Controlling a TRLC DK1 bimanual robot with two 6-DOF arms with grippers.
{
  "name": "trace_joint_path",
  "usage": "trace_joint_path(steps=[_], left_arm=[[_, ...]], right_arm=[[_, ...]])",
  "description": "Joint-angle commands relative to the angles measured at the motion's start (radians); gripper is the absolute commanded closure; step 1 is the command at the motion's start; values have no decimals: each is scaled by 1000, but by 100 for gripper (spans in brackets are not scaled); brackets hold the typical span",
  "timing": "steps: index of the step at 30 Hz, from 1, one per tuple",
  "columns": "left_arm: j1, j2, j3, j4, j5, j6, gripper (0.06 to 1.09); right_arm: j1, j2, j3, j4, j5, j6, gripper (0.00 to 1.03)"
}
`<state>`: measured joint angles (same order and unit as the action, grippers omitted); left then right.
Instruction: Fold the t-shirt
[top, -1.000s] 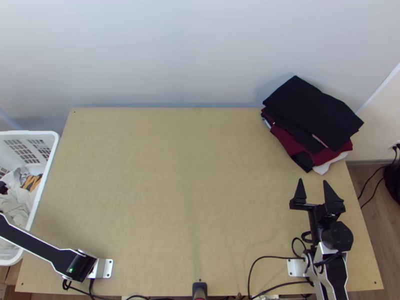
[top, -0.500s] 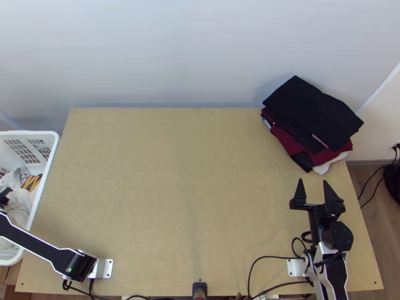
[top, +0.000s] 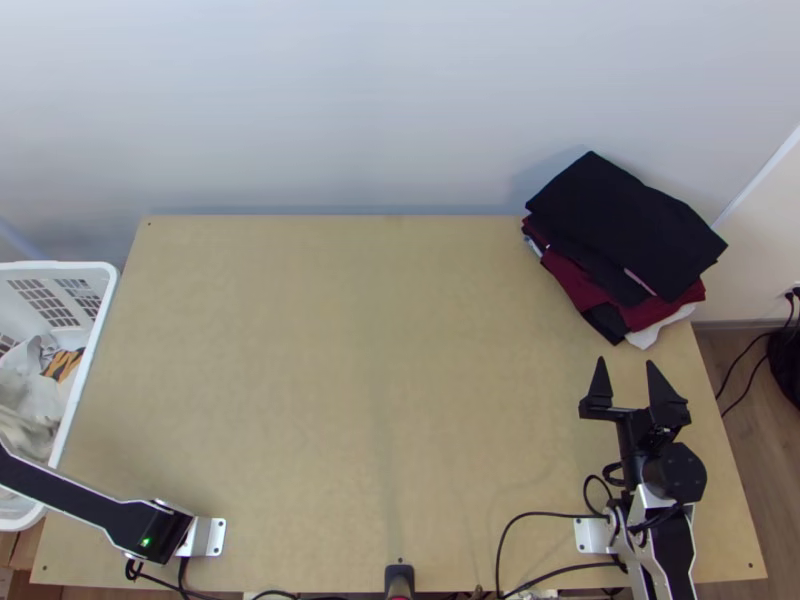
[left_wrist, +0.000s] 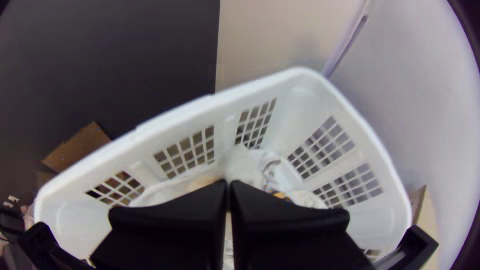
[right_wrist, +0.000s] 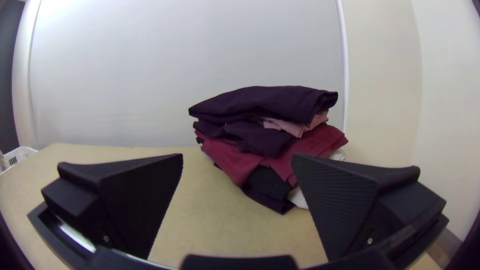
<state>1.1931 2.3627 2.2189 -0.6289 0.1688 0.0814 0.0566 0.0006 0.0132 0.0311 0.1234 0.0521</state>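
Table (top: 350, 350) light wood, pale wall (top: 350, 100) behind; white basket (top: 60, 266) beside.

From here the room looks bright, the light soft and even over the tabletop (top: 350, 350). Beside the clothes stack (top: 620, 220), a faint bluish shadow falls on the pale wall (top: 350, 100). The right wrist view has a white glare high on that wall. In the left wrist view, a dark panel (left_wrist: 125, 60) sits dim beyond the bright basket (left_wrist: 215, 101). Both wrist views bend straight edges and darken at their corners.
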Motion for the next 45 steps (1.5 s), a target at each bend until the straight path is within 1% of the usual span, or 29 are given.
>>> trace_joint_path(steps=[1, 10, 14, 23, 28, 35, 40, 45], left_arm=[[-7, -155, 15, -12, 49, -45, 105], [-35, -425, 15, -35, 104, -117, 105], [-44, -540, 15, -18, 124, -150, 105], [-101, -731, 15, 18, 132, -195, 105], [-171, -807, 13, -15, 132, -200, 105], [-336, -924, 1, -115, 132, -210, 105], [-538, -1013, 1, -164, 92, -224, 105], [-880, -1066, -2, -213, -64, -224, 105]], right_arm=[[-4, -2, -9, -16, 5, 3, 4], [-4, -2, -7, -16, 5, 3, 4], [-4, -2, -7, -16, 5, 3, 4], [-4, -2, -7, -16, 5, 3, 4], [-4, -2, -7, -16, 5, 3, 4], [-4, -2, -7, -16, 5, 3, 4], [-4, -2, -7, -16, 5, 3, 4], [-4, -2, -7, -16, 5, 3, 4]])
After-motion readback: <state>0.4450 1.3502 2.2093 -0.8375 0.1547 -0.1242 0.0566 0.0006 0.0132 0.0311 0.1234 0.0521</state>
